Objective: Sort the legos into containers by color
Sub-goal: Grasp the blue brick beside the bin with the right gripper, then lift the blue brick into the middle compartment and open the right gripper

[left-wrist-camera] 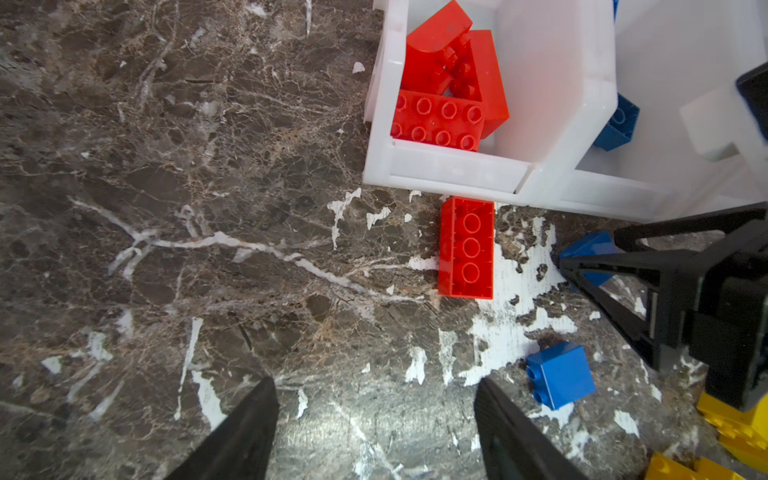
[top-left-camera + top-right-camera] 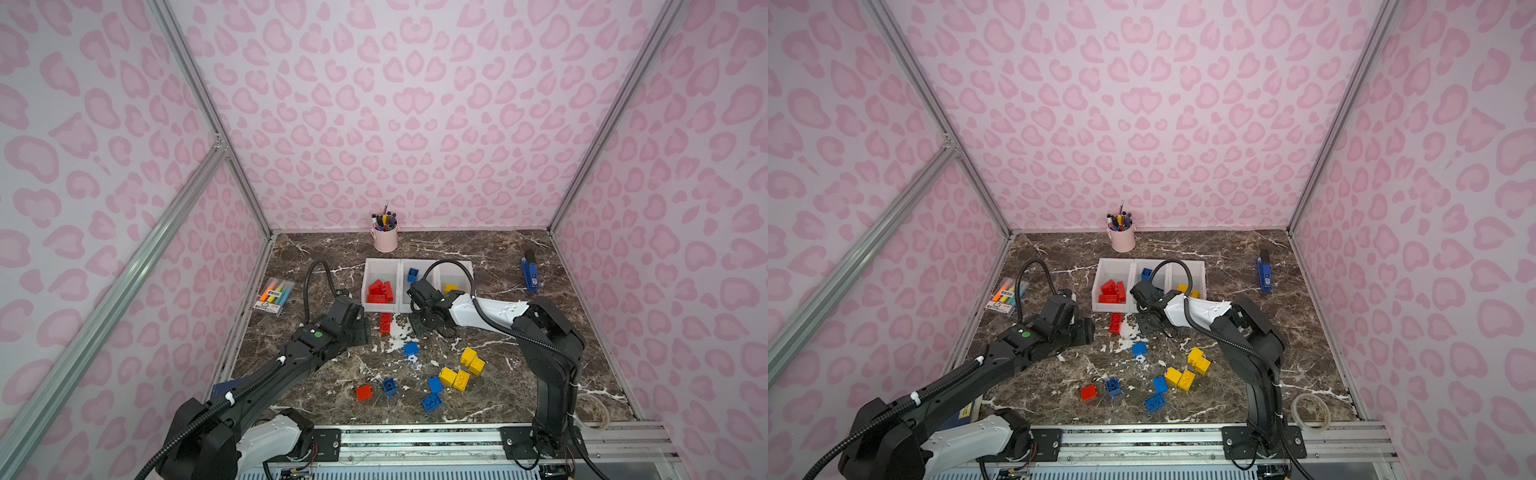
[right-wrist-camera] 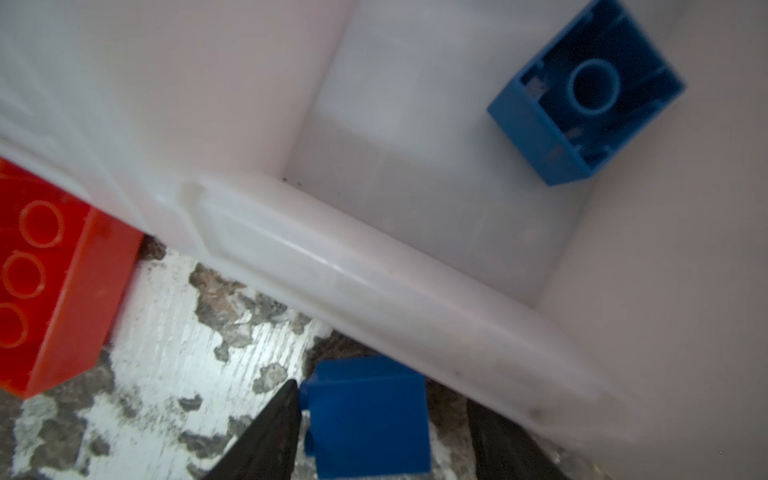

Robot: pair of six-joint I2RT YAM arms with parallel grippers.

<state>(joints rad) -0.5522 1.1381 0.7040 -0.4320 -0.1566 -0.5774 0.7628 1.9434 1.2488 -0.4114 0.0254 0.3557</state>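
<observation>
Slippage is the main worry: the right jaws stand spread around a blue brick (image 3: 365, 415) on the desk (image 3: 158, 332) just on the near side of the middle bin's (image 3: 374, 266) low lip, one finger (image 3: 270, 440) touching it and the other apart (no pinch yet), so a lopsided squeeze could spin it out or jam it against the lip. A low lift might snag that lip and shift the joined bins (image 2: 401, 286). The left jaws, spread and empty over bare desk, hang near the long red brick (image 1: 466, 248) by the left bin (image 1: 449, 170), close enough for the arms to crowd each other.
</observation>
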